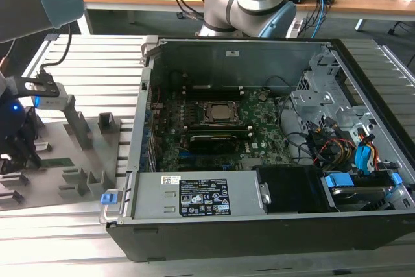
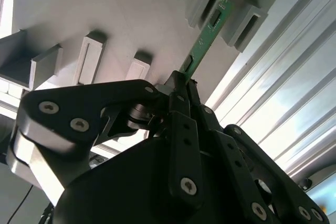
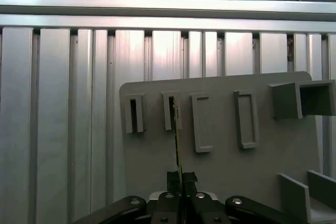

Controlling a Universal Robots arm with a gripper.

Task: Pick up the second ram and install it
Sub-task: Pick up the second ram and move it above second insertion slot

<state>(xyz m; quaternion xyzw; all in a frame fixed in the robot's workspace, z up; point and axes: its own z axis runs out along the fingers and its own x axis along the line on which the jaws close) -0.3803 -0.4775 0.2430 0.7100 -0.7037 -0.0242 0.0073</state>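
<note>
In the first wrist view we note the gripper (image 3: 180, 178) pinched on the second ram (image 3: 177, 140). Its long axis runs straight out from the fingertips, far end at a slot of the holder tray (image 3: 226, 166).

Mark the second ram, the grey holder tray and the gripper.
second ram (image 2: 199, 45), second wrist view, green face
grey holder tray (image 3: 231, 169), first wrist view, bare plate
gripper (image 3: 180, 177), first wrist view, between fingertips

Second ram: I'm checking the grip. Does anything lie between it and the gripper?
Nothing: in both wrist views the gripper is shut directly on the second ram, no gap showing.
</note>
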